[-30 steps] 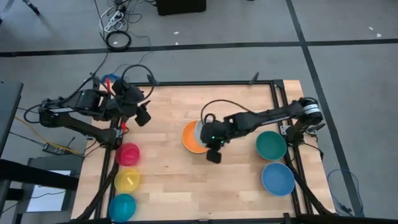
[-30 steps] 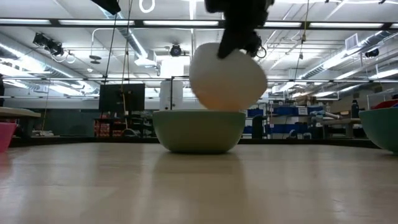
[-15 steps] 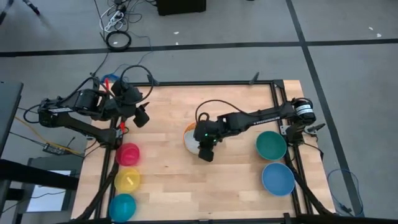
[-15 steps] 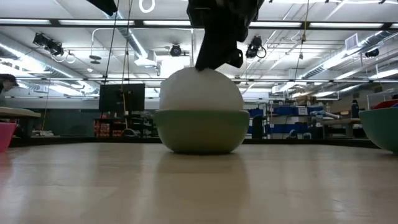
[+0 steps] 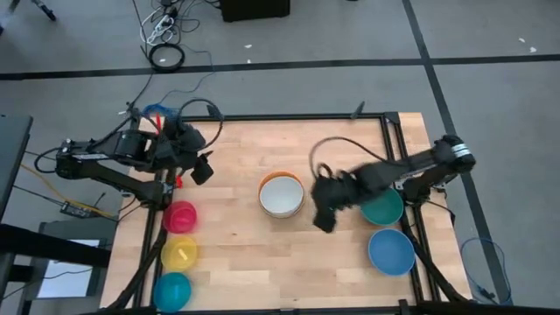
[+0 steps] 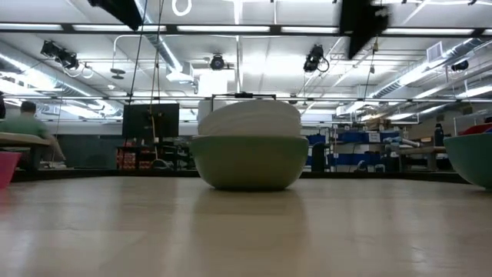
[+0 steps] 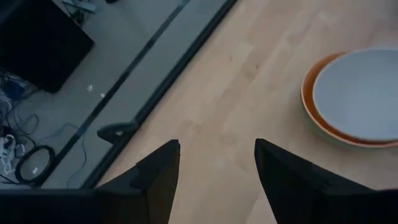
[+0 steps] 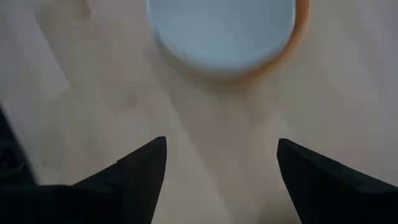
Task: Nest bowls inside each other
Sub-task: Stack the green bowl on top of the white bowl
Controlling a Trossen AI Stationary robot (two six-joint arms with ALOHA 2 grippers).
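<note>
A white bowl (image 5: 282, 196) sits nested in an orange bowl (image 5: 267, 182) at the table's middle. The low view shows a pale green bowl (image 6: 247, 161) as the outermost of this stack, resting on its base, with the white bowl (image 6: 249, 119) rising above its rim. My right gripper (image 5: 324, 215) hangs open just right of the stack, between it and the teal bowl (image 5: 385, 208), touching nothing. Its wrist view looks down on the white bowl (image 8: 224, 31). My left gripper (image 5: 203, 168) waits open above the table's far left part.
A blue bowl (image 5: 390, 251) stands near the right edge, in front of the teal one. Pink (image 5: 180, 216), yellow (image 5: 179, 253) and cyan (image 5: 172, 290) bowls line the left edge. Bare wood lies in front of the stack and behind it.
My right gripper set the tilted white bowl down into the stack, opened and let go. It then rose and swung toward the table's right edge, toward the teal bowl. The white bowl now sits tilted in the orange one.
</note>
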